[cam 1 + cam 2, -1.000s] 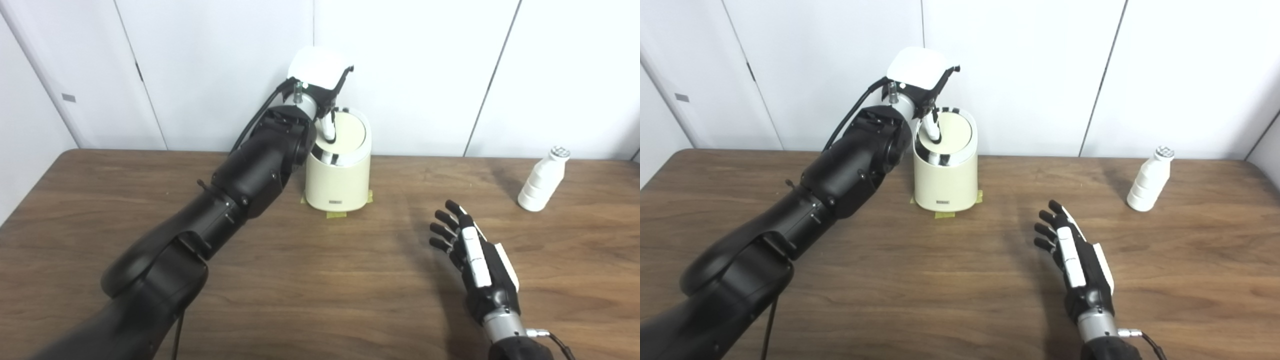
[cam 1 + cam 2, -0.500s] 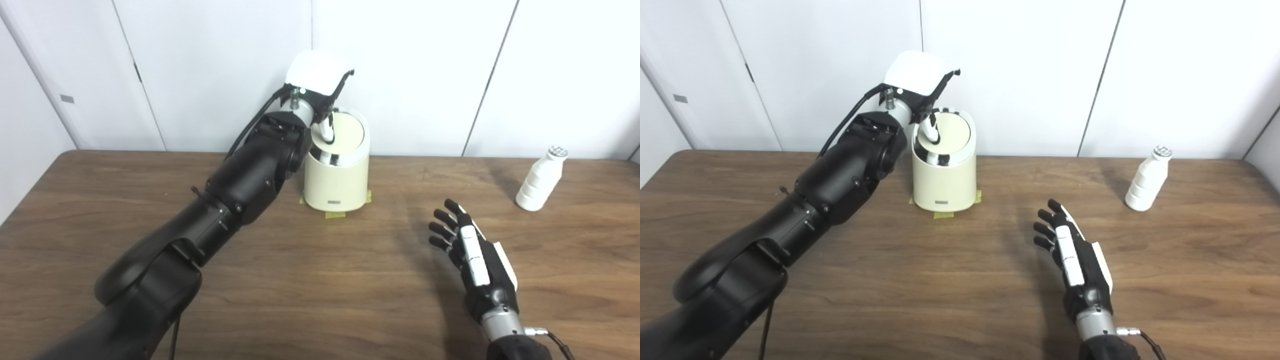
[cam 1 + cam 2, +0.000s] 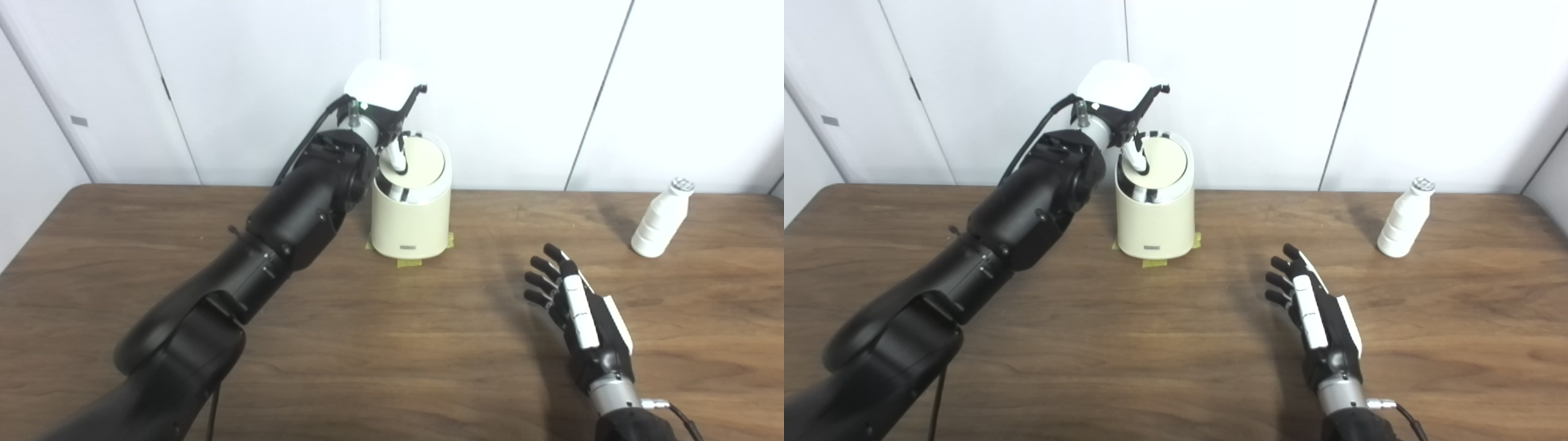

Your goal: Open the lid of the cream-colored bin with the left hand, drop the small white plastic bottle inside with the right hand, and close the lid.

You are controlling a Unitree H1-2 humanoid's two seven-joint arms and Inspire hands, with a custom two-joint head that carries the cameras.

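Cream bin lid sits right under left hand, fingertip on it, grip unclear; bottle upright, ahead-right of open, empty right hand.

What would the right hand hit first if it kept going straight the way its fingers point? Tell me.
Nothing, apparently: the right hand points up and slightly left over bare table, between the bin and the bottle. Depth is uncertain, but the wall looks likely first.

Bin stands at the rear centre of the table, against the wall. Bottle stands far right, well apart. Left hand over the bin's lid; right hand near front, between bin and bottle.
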